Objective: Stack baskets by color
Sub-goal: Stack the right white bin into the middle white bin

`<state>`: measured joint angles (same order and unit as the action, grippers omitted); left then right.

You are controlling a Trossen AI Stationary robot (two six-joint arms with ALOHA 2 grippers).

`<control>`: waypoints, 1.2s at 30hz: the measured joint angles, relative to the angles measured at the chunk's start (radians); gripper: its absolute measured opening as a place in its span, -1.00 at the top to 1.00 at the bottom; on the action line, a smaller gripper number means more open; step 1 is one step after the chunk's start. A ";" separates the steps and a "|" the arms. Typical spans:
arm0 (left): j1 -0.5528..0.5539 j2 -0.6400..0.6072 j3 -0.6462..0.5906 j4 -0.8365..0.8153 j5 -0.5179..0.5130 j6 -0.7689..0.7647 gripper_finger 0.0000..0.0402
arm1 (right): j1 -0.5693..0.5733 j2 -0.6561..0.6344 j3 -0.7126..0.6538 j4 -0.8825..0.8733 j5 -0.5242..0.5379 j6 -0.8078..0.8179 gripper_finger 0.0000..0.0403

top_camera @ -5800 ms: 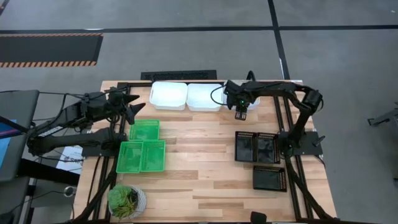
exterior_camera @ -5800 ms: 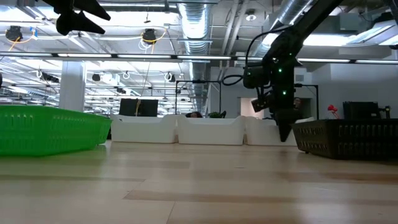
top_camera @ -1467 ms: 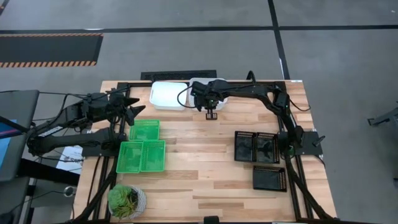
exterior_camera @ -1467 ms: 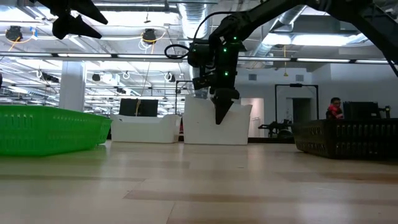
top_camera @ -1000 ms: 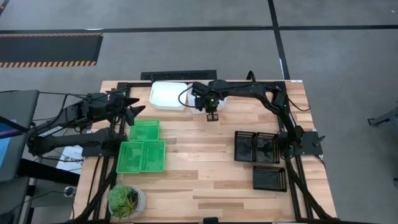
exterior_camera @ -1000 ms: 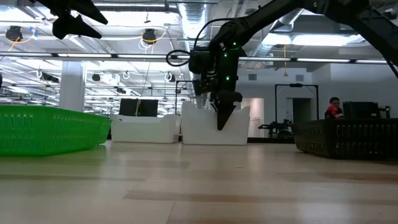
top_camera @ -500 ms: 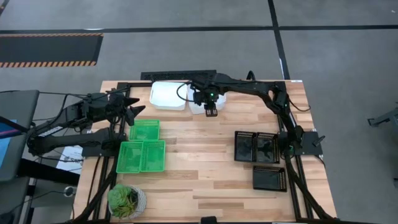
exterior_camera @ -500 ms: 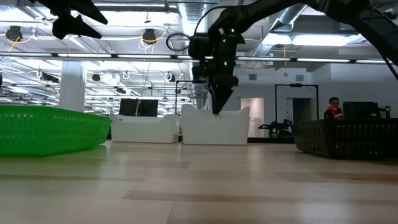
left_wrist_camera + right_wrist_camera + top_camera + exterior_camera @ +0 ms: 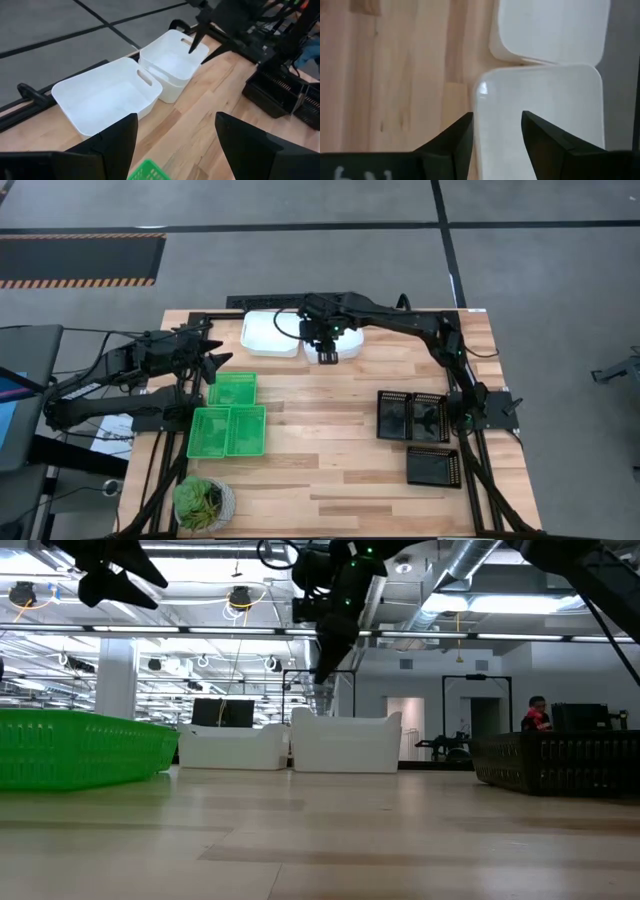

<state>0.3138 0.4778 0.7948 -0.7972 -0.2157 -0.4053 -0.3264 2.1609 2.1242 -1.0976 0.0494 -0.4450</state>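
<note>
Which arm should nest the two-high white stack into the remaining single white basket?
Right, probably. The right gripper hangs open directly above the stacked white baskets, which sit beside the single white basket. The left gripper, also open, waits near the table's left edge by the green baskets.

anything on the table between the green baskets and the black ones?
Nothing: in the high view the stretch between the green baskets and the black baskets is bare wood. The white baskets sit farther back.

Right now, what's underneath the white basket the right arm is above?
Another white basket: the upper white basket sits nested in it. Only the lower one's rim and wall show; its inside is covered. The right gripper hangs open above.
</note>
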 joint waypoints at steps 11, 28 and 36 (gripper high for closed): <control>0.000 0.000 0.000 0.000 0.000 -0.001 -0.28 | 0.061 0.000 0.000 0.152 -0.004 0.018 0.06; 0.000 0.000 0.000 -0.001 -0.009 0.016 -0.28 | 0.103 0.006 -0.002 0.497 -0.062 0.021 0.05; 0.000 0.000 0.000 -0.001 -0.009 0.024 -0.28 | 0.088 0.035 -0.019 0.563 -0.081 0.028 0.06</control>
<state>0.3138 0.4777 0.7945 -0.7985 -0.2248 -0.3813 -0.2383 2.1958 2.1053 -0.5343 -0.0317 -0.4169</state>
